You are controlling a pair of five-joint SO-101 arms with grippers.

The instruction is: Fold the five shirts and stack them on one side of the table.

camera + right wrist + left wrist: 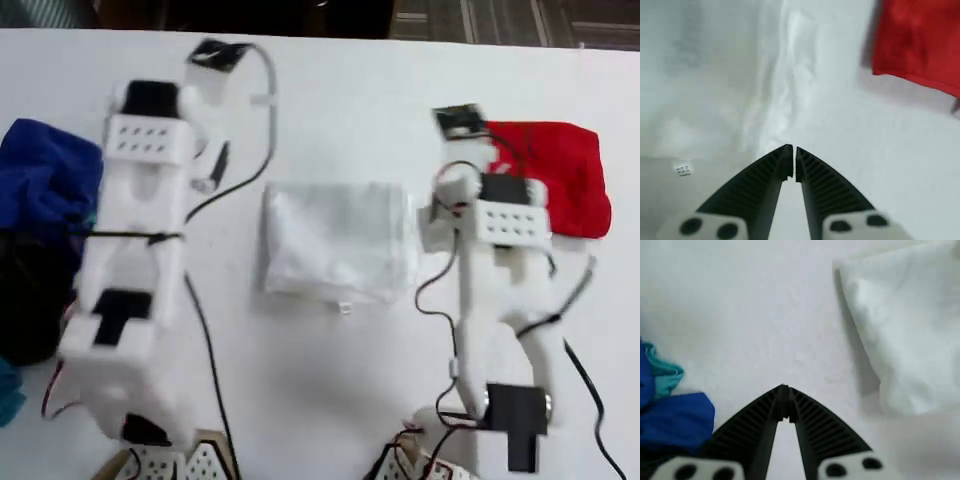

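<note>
Looking from high, a folded white shirt [338, 240] lies on the surface [340, 90] between both arms; the red shirt [560, 175] seems set aside as the stack, the blue heap [40, 180] awaiting folding. Left wrist: left tool [785, 412] clenched, empty, over bare surface. Right wrist: right tool [792, 160] clenched, empty, beside the white shirt.

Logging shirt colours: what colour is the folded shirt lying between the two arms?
White; the plain white folded cloth shirt shows best in the high view.

Left claw [784, 389] closed, tips touching; right claw [792, 149] closed, tips nearly touching.
</note>
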